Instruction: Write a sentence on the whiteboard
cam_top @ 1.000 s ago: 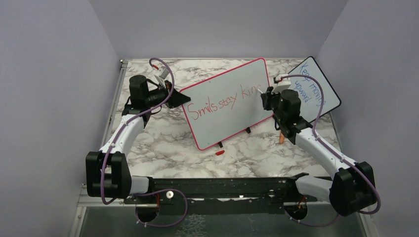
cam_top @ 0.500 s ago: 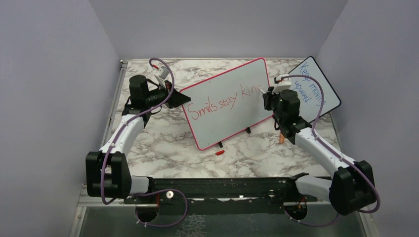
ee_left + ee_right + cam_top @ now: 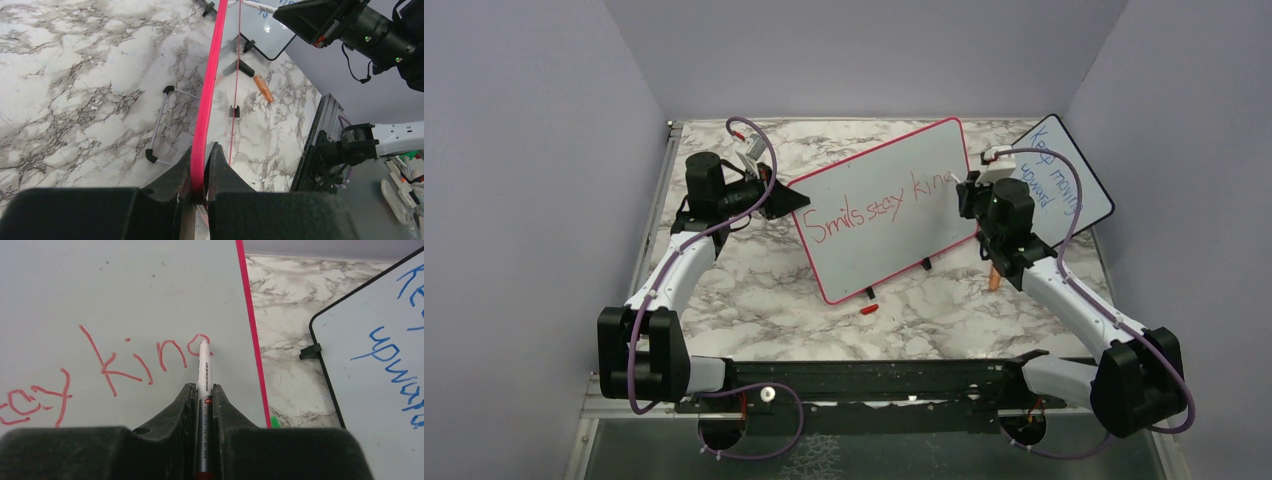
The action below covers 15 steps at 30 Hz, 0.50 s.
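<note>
My left hand (image 3: pixel 200 162) is clamped on the pink edge of the whiteboard (image 3: pixel 894 255), which stands propped on the worktop (image 3: pixel 754 290) between both arms. My right hand (image 3: pixel 202 390) pinches a marker (image 3: pixel 203 372), its tip touching the board at the last red letter. The sentence (image 3: pixel 879 205) reads "Smils stay kin" plus a half-drawn loop. A black-framed board (image 3: pixel 1069 190) with blue writing sits just behind the right arm. A red cap (image 3: pixel 869 309) lies on the worktop in front of the whiteboard.
</note>
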Each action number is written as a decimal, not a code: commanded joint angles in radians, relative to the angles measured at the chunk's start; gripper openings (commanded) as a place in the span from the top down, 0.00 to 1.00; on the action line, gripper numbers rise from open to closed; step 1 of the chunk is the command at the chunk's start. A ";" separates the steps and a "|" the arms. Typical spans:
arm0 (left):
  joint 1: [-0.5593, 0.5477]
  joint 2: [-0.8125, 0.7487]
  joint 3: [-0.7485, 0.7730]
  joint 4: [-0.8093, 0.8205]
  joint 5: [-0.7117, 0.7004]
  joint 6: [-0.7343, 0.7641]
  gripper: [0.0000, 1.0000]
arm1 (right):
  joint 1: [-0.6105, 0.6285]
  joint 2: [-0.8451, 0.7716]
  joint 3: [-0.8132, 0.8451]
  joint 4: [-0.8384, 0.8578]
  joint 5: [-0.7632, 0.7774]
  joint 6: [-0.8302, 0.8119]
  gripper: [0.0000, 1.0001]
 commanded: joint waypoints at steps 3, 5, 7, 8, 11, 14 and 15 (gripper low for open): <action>-0.014 0.046 -0.020 -0.087 -0.145 0.146 1.00 | -0.005 -0.018 0.084 0.061 -0.014 -0.022 0.99; -0.014 0.046 -0.020 -0.088 -0.145 0.147 1.00 | -0.005 -0.008 0.099 0.064 -0.010 -0.027 0.99; -0.015 0.043 -0.020 -0.087 -0.144 0.147 1.00 | -0.006 0.004 0.111 0.070 -0.011 -0.030 0.99; -0.014 0.044 -0.020 -0.087 -0.144 0.147 1.00 | -0.007 0.012 0.116 0.072 -0.013 -0.032 0.99; -0.014 0.044 -0.020 -0.088 -0.144 0.147 1.00 | -0.007 0.027 0.129 0.077 -0.019 -0.032 0.99; -0.014 0.044 -0.020 -0.087 -0.142 0.147 1.00 | -0.008 0.043 0.137 0.080 -0.024 -0.033 0.99; -0.014 0.044 -0.020 -0.088 -0.142 0.147 1.00 | -0.008 0.046 0.140 0.079 -0.026 -0.033 0.99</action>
